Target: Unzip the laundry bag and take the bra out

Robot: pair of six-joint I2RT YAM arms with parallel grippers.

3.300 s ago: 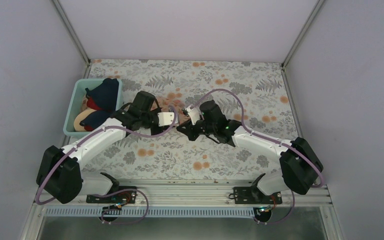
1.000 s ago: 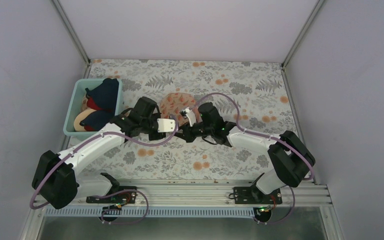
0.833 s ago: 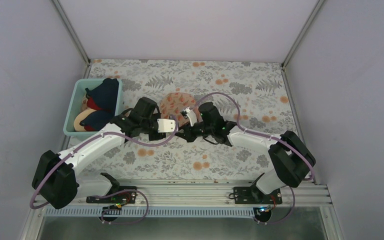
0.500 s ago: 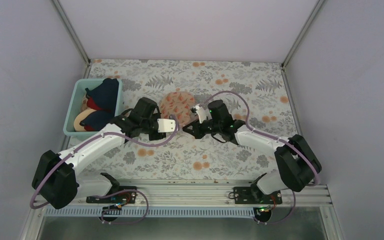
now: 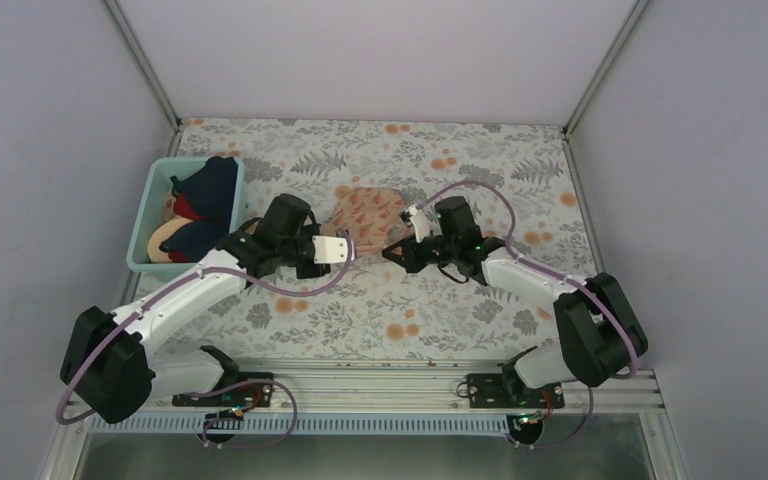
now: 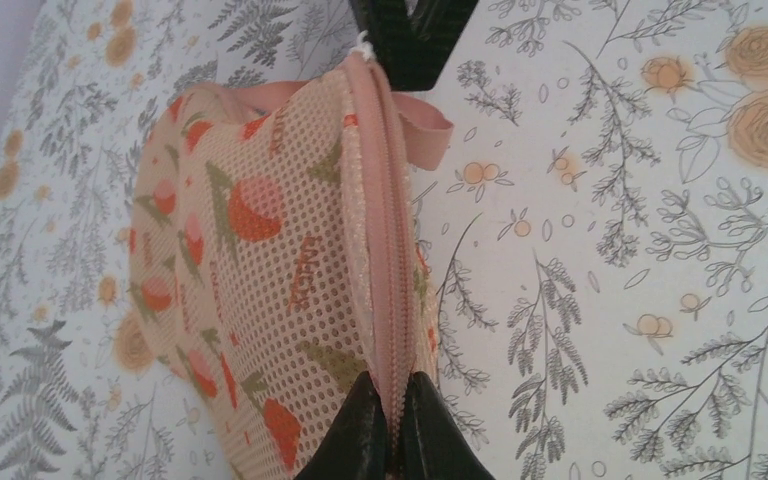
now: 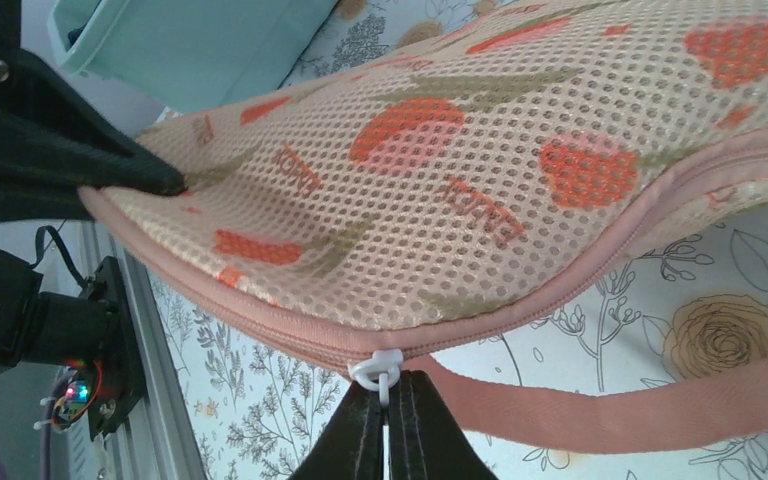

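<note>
Moves right gripper (image 7: 388, 405) out toward 3 o'clock versus a second ago, pinched tight on white zipper pull (image 7: 377, 370); keeps left gripper (image 6: 392, 400) clamped on laundry bag (image 5: 365, 212) edge at 9 o'clock; stretches bag taut mid-table between both; reads as zip starting to run, seam looking mostly closed; shows no bra yet, likely inside.

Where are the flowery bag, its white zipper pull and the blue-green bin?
bag (image 6: 260, 280): left wrist view, on its mesh side.
zipper pull (image 7: 378, 368): right wrist view, on the white tab.
bin (image 5: 144, 212): top view, on its left rim.
</note>
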